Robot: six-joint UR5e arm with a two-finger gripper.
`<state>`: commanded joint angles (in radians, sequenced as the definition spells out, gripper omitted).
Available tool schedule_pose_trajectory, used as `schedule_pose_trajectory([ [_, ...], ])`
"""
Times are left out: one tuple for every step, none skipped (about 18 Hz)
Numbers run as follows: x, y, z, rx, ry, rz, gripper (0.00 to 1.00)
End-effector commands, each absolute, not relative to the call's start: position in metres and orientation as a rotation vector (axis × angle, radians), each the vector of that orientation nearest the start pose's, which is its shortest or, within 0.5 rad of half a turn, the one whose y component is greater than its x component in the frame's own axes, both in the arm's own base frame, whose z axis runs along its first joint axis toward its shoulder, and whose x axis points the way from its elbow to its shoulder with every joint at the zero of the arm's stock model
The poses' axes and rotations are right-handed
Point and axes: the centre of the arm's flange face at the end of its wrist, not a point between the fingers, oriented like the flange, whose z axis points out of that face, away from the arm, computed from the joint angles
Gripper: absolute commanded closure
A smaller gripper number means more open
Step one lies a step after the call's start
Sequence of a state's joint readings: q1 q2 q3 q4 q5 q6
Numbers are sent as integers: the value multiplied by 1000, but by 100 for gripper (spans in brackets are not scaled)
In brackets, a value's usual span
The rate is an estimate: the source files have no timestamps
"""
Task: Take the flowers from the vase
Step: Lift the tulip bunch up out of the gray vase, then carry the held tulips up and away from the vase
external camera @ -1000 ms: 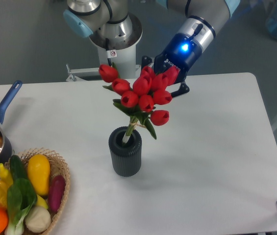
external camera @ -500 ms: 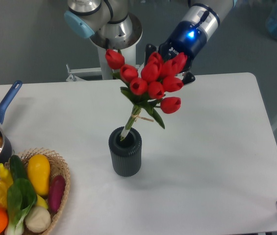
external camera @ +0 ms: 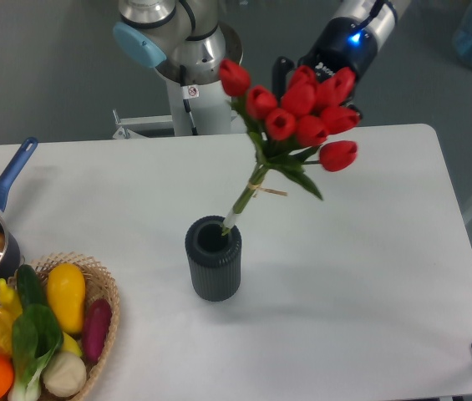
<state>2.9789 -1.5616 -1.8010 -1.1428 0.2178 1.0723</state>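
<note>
With the stem tips barely at the vase (external camera: 213, 259) mouth, the flowers (external camera: 298, 109), clenched by the tool (external camera: 319, 79) high over the surface (external camera: 369, 251), could snag the rim and topple it, or slip free.

The arm's base (external camera: 187, 42) is a silver-grey metal column with a pale blue cap (external camera: 138, 43) on the side of its joint and a black band around the housing. Below it stands a white pedestal bearing a small warning sticker (external camera: 190, 91) with a red mark. The wrist section (external camera: 361, 38) near the top right is silver, then dark blue-black, with a bright blue light glowing on it.
</note>
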Motion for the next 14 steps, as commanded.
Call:
schedule_pose_trajectory([
  [-441, 302, 501, -1790, -157, -281, 75],
  [-447, 298, 500, -1793, -166, -271, 75],
  [-453, 292, 501, -1791, -175, -257, 75],
  [-459, 285, 504, -1795, -181, -234, 75],
  [-465, 282, 505, -1797, -185, -223, 75],
  [-473, 281, 500, -1804, -196, -227, 75],
  [-479, 282, 493, -1827, -199, -223, 75],
  [-484, 283, 488, -1863, -189, -201, 75],
  [-486, 283, 486, -1907, -164, -165, 75],
  [-487, 283, 482, -1944, -142, -138, 75],
  [-492, 283, 474, -1972, -127, -121, 75],
  [-497, 283, 470, -1992, -108, -106, 75],
  [-502, 284, 466, -2003, -101, -99, 75],
  [-508, 285, 462, -2013, -97, -99, 75],
])
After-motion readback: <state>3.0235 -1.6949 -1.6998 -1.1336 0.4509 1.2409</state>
